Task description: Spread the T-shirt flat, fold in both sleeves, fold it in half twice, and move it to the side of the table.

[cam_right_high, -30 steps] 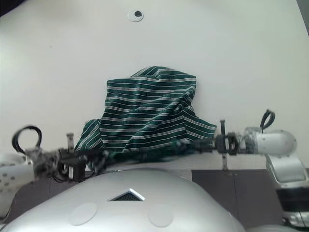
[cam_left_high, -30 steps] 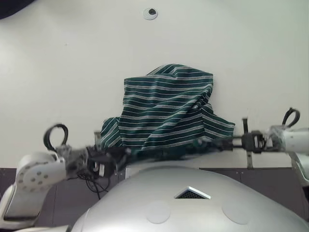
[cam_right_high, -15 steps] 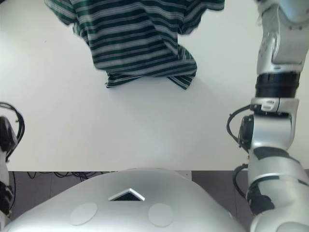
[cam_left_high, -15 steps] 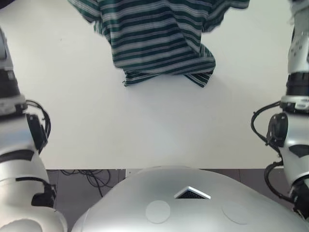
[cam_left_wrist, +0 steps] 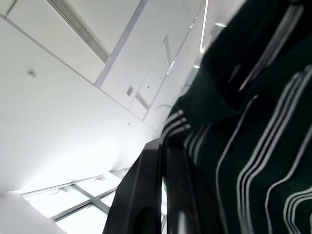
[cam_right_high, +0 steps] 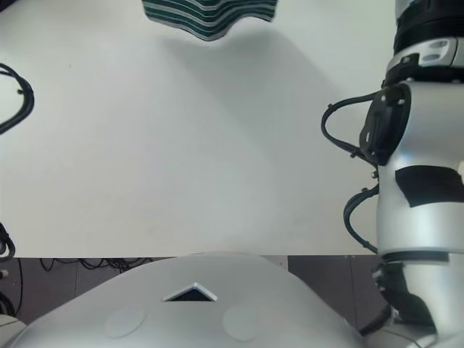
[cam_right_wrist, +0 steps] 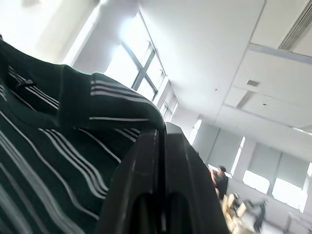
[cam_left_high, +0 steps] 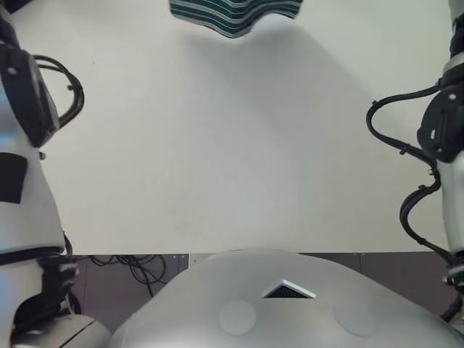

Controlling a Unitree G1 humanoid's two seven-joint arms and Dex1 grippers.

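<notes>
Risk noted: either pinch may be shallow, and if the cloth slips from one grip the green striped T-shirt (cam_left_high: 234,14) would drop in a heap; lowered carelessly, its hem could fold under. Left pincer (cam_left_wrist: 163,161) and right pincer (cam_right_wrist: 161,141) are each closed on the fabric. It hangs from them, hem above the far middle of the counter (cam_left_high: 232,159), apparently clear of it.

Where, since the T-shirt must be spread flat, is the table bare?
The white table is bare from its near edge out to the hanging T-shirt, between the left arm and right arm. Shadow lies at the far middle, under the shirt's hem.
</notes>
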